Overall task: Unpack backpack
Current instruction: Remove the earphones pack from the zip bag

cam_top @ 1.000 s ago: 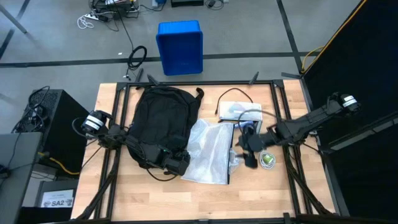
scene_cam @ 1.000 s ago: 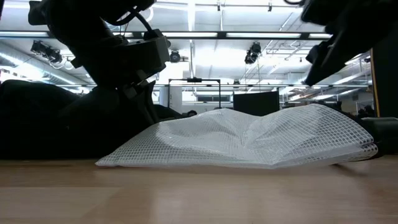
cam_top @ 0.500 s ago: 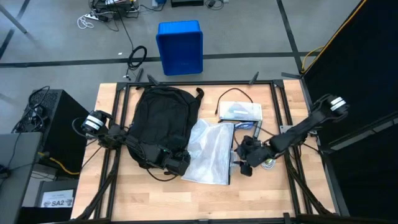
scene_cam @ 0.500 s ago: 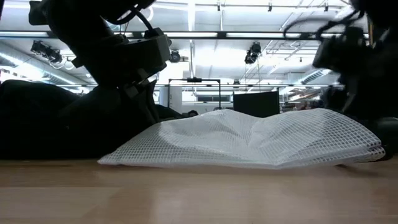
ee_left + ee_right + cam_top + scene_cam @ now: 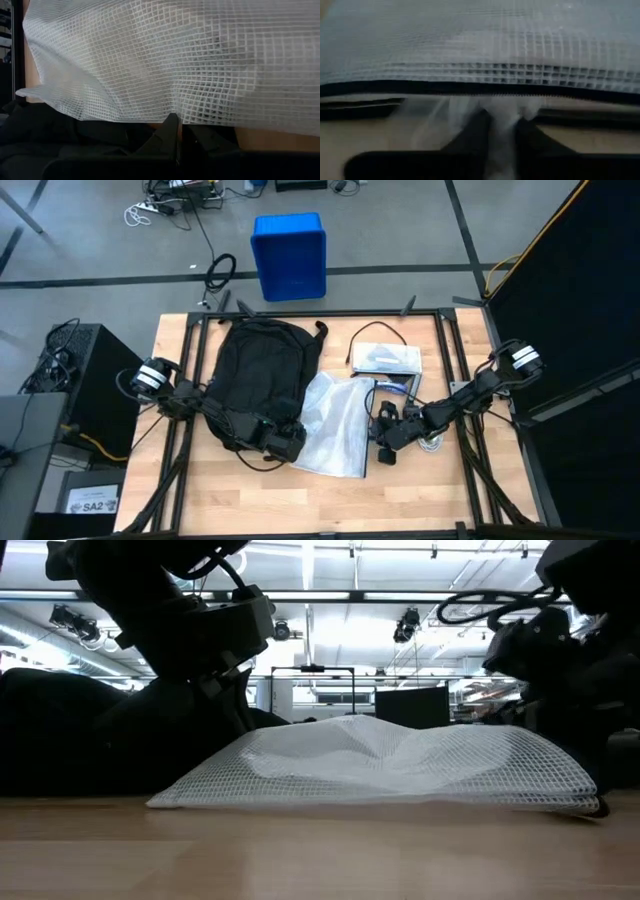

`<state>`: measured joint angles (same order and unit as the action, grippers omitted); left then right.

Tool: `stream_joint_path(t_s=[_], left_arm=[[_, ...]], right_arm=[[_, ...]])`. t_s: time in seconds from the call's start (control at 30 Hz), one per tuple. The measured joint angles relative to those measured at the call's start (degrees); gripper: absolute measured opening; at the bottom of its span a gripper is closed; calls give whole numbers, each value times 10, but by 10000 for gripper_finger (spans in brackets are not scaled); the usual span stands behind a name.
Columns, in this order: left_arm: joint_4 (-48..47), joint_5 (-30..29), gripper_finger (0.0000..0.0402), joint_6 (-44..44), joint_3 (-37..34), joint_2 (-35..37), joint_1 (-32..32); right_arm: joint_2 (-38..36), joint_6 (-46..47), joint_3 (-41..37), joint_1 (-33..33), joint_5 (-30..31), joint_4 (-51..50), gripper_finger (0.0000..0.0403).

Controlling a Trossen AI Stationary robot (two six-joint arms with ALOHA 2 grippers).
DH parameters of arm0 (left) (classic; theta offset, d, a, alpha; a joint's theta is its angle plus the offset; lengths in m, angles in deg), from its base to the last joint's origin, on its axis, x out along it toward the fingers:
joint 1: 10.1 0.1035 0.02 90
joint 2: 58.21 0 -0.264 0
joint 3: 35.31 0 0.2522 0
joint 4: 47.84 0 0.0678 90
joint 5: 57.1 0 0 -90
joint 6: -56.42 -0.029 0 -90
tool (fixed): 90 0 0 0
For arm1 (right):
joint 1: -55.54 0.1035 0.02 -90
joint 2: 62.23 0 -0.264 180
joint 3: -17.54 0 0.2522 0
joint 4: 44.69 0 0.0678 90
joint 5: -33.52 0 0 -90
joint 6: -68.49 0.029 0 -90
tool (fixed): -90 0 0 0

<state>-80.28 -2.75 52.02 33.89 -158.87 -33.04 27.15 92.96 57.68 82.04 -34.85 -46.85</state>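
One black backpack [image 5: 262, 375] lies on one wooden bench [image 5: 330, 495]. Just beside the backpack sits one white mesh pouch [image 5: 338, 425] with a dark zipper edge. Beyond the pouch from the backpack is one flat pale packet [image 5: 388, 359], with one dark cable [image 5: 372, 331] looping next to it. One small round green-and-white item [image 5: 432, 439] shows farther out on that same side, partly hidden. Two dark robot arms reach in, each with one tool: the left tool [image 5: 285, 442] at the backpack's near edge, the right tool [image 5: 385, 442] at the pouch's far side. On the floor past the backpack's top stands one blue bin [image 5: 289, 256].
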Motion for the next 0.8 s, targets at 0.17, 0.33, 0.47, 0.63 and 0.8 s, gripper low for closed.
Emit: stream_joint_path(t_s=[0.17,0.33,0.47,0.63,0.8], left_arm=[[-1,0,0,1,0,0,0],[-5,4,0,1,0,0,0],[-5,4,0,1,0,0,0],[-5,4,0,2,0,0,0],[-5,4,0,3,0,0,0]], right_arm=[[-76,-15,32,0,5,-145,27],[-156,21,96,9,35,-366,20],[-204,60,170,31,102,-525,20],[-217,150,262,42,218,-714,20],[-216,169,265,1,210,-739,33]])
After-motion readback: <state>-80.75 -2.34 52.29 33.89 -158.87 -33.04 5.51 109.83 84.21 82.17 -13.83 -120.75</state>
